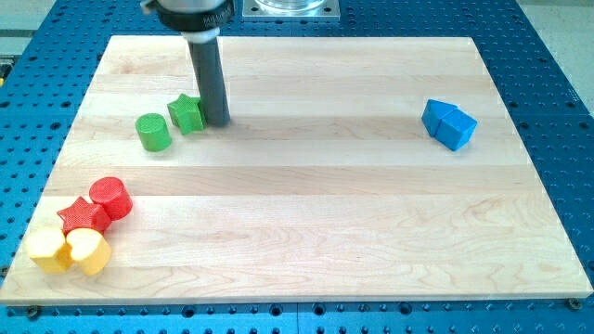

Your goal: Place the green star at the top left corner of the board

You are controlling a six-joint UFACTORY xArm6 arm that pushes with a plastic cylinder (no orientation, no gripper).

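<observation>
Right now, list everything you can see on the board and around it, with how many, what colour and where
green star: one, green, upper left part of the board, touching the rod's left side
green cylinder: one, green, just left of and below the star
red cylinder: one, red, lower left of the board
red star: one, red, against the red cylinder's lower left
yellow blocks: two, yellow, bottom left corner, side by side, shapes unclear
blue blocks: apparently two, blue, pressed together at the right side of the board
board: one, pale wood, fills most of the view
table: one, blue with holes, around the board
my tip: one dark rod, its end down on the board right beside the green star, on the star's right
</observation>
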